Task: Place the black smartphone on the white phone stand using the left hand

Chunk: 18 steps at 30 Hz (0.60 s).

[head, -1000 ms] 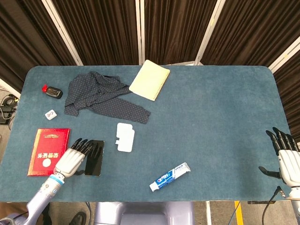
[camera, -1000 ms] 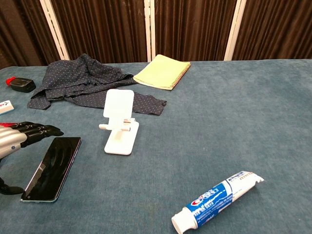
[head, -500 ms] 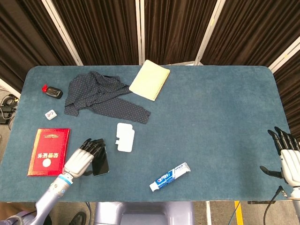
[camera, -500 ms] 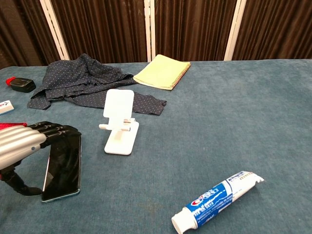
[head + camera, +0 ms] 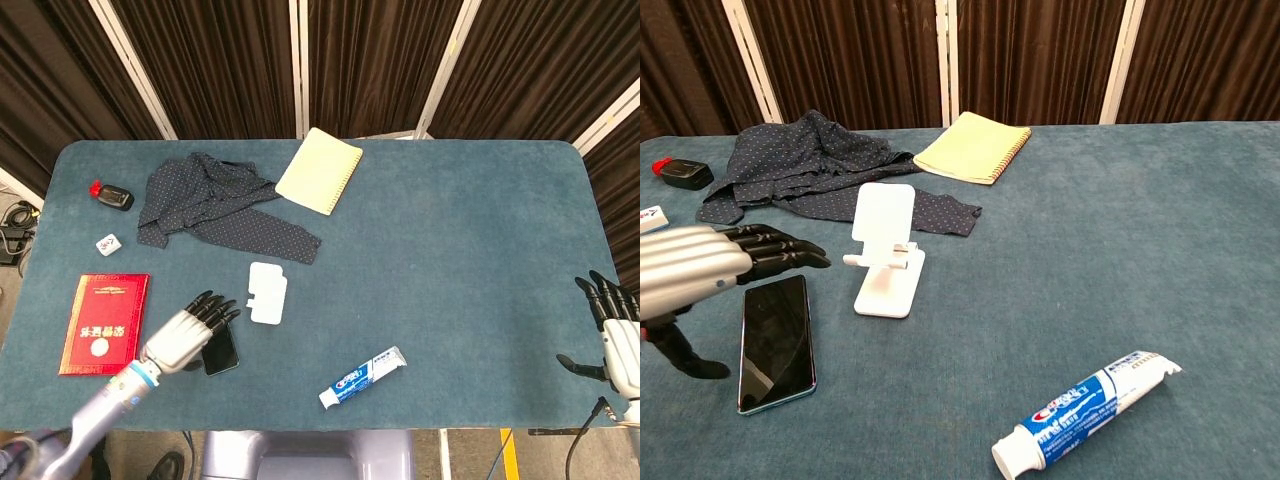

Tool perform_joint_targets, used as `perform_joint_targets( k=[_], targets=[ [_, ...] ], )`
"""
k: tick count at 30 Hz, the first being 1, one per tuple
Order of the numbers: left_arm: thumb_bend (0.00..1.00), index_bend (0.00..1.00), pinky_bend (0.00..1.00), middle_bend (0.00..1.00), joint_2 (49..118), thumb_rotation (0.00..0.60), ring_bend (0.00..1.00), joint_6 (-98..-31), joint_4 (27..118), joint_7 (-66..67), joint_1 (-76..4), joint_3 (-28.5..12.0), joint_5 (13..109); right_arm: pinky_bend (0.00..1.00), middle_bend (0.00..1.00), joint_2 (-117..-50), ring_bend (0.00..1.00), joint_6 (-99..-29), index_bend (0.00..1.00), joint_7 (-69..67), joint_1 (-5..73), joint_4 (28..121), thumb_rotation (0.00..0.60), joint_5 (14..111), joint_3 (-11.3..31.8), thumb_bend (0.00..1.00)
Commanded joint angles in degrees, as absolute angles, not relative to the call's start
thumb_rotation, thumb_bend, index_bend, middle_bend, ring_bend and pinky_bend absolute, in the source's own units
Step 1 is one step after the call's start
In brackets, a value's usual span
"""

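Note:
The black smartphone (image 5: 777, 340) lies flat on the blue table, screen up, to the left of the white phone stand (image 5: 885, 250). My left hand (image 5: 710, 265) hovers over the phone's far left side, fingers stretched toward the stand and the thumb (image 5: 685, 355) hanging down beside the phone's left edge; nothing is in its grasp. In the head view the left hand (image 5: 190, 330) covers part of the smartphone (image 5: 224, 352), with the stand (image 5: 268, 292) just beyond its fingertips. My right hand (image 5: 615, 335) hovers open at the table's right edge.
A red booklet (image 5: 103, 322) lies left of the left hand. A dotted dark shirt (image 5: 810, 165) and a yellow notebook (image 5: 973, 147) lie behind the stand. A toothpaste tube (image 5: 1090, 410) sits front right. A small black item (image 5: 112, 195) and a white tag (image 5: 107, 244) are far left.
The left hand has moved right and lifted, toward the stand. The phone has shifted right with it and turned, its far end now pointing straight away. The right hand stayed nearly still.

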<state>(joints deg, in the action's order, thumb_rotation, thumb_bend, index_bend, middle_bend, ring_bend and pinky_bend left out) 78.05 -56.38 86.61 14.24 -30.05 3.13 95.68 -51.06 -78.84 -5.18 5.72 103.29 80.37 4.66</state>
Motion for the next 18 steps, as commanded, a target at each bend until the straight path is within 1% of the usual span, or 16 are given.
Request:
perform_joint_targets(
  k=[1, 5, 9, 18],
  targets=[
    [0.00, 0.03, 0.00, 0.00, 73.4, 0.600, 0.00, -54.6, 86.3, 9.5, -33.8, 5.9, 101.5, 0.00, 0.00, -51.0, 0.00, -78.7, 0.00, -4.9, 5.8, 103.4, 0.600, 80.7, 4.5, 0.00],
    [0.00, 0.06, 0.01, 0.00, 71.9, 0.600, 0.00, -55.3, 83.3, 6.3, -37.2, 8.4, 108.4, 0.00, 0.00, -51.3, 0.00, -78.6, 0.00, -4.2, 5.9, 103.8, 0.600, 80.6, 4.6, 0.00],
    [0.00, 0.07, 0.02, 0.00, 72.3, 0.600, 0.02, -56.3, 80.0, 2.9, -39.2, 10.3, 112.4, 0.00, 0.00, -51.5, 0.00, -78.7, 0.00, -3.6, 6.0, 104.0, 0.600, 80.7, 4.5, 0.00],
    [0.00, 0.09, 0.06, 0.00, 75.6, 0.600, 0.05, -58.6, 71.7, -4.1, -42.0, 12.1, 115.7, 0.00, 0.00, -51.9, 0.00, -78.1, 0.00, -3.0, 6.3, 103.6, 0.600, 79.5, 4.8, 0.00]
  ],
)
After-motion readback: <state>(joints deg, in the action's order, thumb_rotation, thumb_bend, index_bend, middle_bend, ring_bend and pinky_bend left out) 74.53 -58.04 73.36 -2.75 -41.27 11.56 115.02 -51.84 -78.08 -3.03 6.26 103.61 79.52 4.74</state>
